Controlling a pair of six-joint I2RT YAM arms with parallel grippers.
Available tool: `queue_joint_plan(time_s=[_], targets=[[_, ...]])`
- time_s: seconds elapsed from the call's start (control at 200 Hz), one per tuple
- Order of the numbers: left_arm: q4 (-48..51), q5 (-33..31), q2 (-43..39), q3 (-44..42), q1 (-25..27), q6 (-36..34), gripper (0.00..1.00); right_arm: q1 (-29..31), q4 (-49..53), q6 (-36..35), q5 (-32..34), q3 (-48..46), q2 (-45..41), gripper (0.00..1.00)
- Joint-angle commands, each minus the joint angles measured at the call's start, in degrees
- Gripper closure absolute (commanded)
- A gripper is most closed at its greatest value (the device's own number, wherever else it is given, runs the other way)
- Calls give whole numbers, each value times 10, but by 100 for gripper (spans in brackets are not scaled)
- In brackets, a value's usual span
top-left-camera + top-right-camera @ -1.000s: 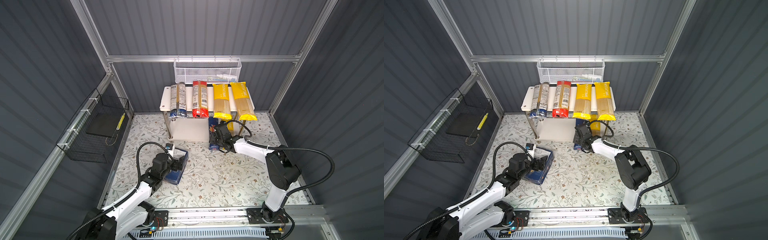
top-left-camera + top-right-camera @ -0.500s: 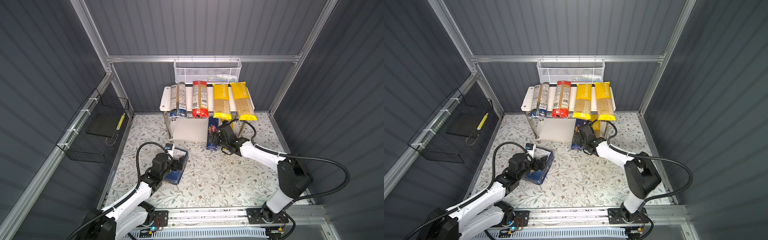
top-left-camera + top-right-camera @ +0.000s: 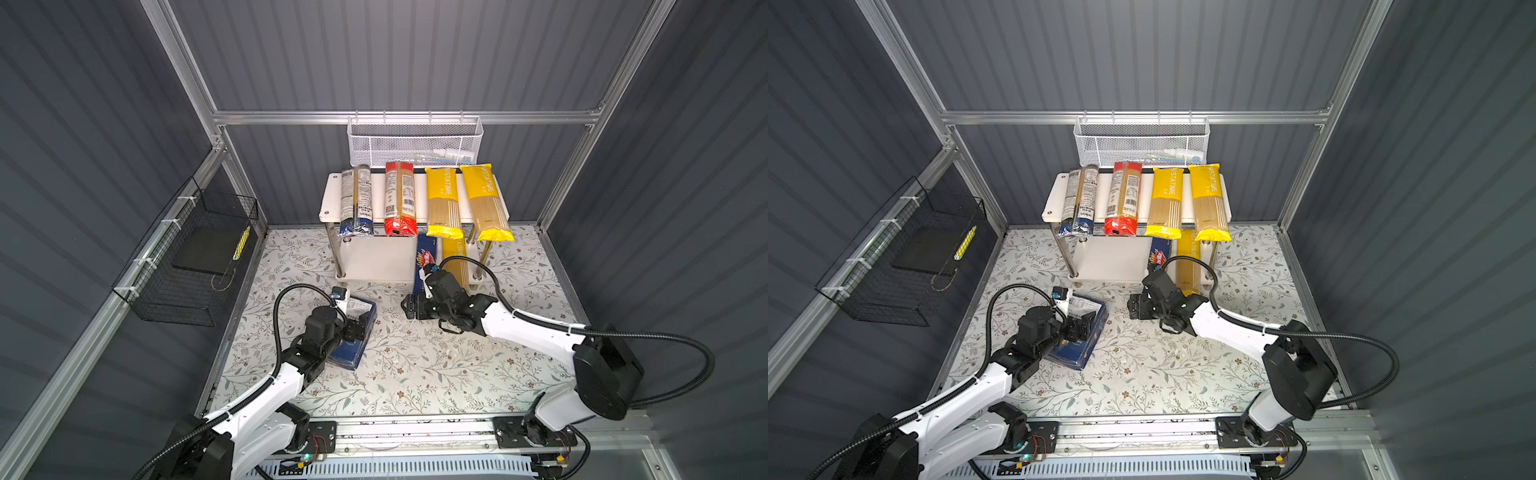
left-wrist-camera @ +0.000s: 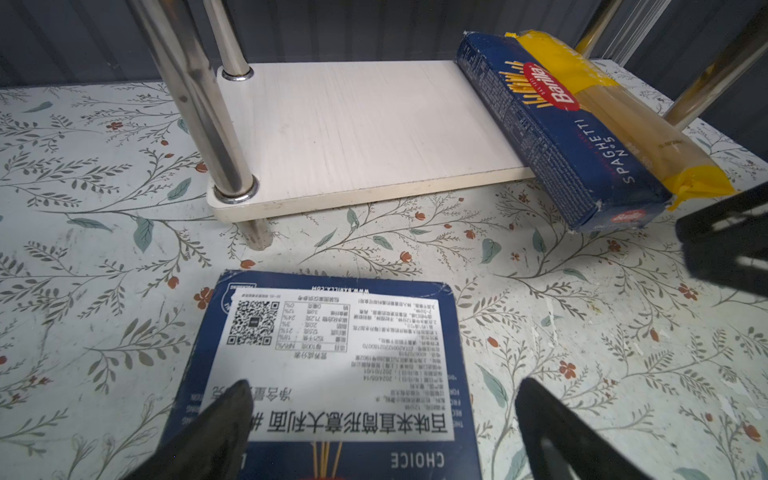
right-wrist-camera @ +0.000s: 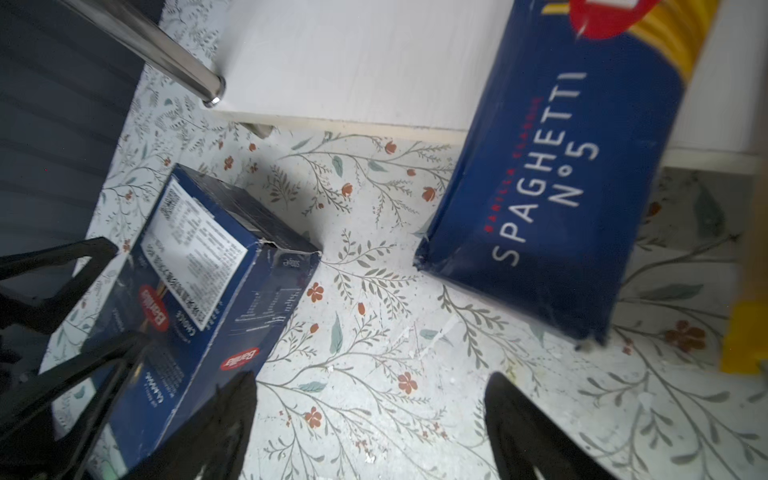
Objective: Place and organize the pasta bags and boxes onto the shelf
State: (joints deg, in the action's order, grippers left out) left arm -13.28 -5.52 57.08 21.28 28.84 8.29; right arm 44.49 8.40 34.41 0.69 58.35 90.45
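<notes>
1. Wide pasta box [image 3: 350,353] is lying on the worktop [image 3: 415,374] before the shelf [image 3: 374,262]; SPAGHETTI box [image 3: 424,266] is lying on its lower board.
2. Right claw [image 5: 370,395] and left claw [image 4: 382,399] are both gaping empty, the left over the wide pasta box.
3. We are judging: the left claw needs centring, then closing.

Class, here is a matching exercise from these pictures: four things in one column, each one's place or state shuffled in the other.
1. slim spaghetti box
2. wide Barilla box
3. red-ended bag
4. right gripper

A. on the upper board
B. flat on the table
C. open, empty
D. on the lower board, end sticking out

Pairs: 1-D, 2-B, 3-A, 4-C
</notes>
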Motion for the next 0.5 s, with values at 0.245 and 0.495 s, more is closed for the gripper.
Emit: queue_joint_plan(time_s=[0.245,0.495], targets=[[-8,10,-20,-2,2,4,1,3,22,-4,29,75,69,13],[18,-5,-18,11,2,-2,1,-32,38,-3,-11,128,120,12]])
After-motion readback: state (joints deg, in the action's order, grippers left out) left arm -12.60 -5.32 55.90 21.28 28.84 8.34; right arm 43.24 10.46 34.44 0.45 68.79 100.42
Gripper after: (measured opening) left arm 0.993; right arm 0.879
